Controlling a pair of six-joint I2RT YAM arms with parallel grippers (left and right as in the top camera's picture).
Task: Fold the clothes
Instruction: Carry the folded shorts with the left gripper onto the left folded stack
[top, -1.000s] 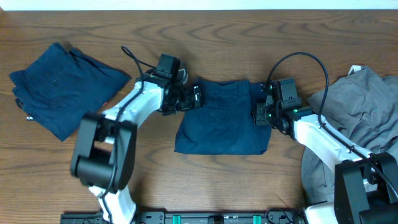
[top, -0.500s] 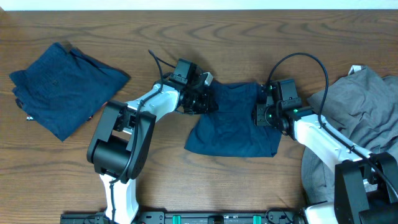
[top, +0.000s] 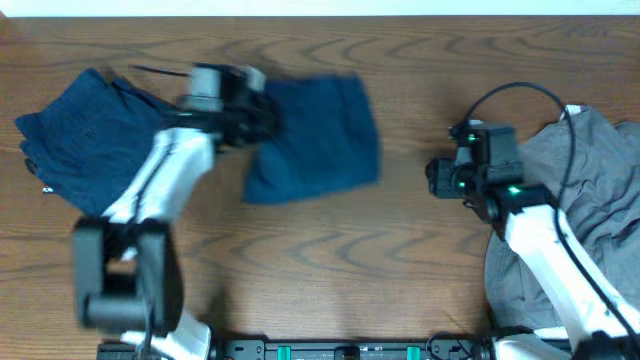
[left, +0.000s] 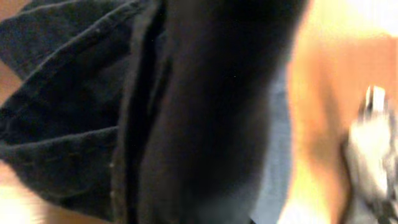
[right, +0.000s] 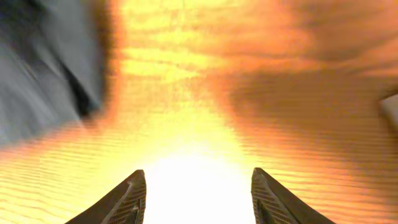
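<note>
wooden table (top: 400, 270), brown grain, seen from overhead and partly from both wrists.

item 1: navy garment (top: 318, 135). folded to a rough rectangle, lifted off the table left of centre. its upper left edge is held in the left gripper. in the left wrist view dark creased cloth fills most of the picture, very close and blurred.

item 2: left gripper (top: 262, 118). at the navy garment's left edge, smeared by motion. the jaws are closed on the garment.

item 3: navy pile (top: 95, 140). folded dark blue cloth at the far left of the table, set at a slant, near the left arm's far side and apart from the navy garment.

item 4: grey garment (top: 590, 180). loose and unfolded, heaped at the right edge of the table, a small white patch at its top. the right arm lies across it.

item 5: right gripper (top: 435, 178). over bare wood just beside the grey garment, well apart from the navy garment. jaws part open with nothing between them; in the right wrist view both fingers (right: 130, 199) frame only bright wood grain. a grey smear at that view's upper left is too blurred to name.

item 6: cable (top: 520, 95). black, looping above the right arm.

item 7: rail (top: 350, 350). black with green marks, along the table's near edge.
</note>
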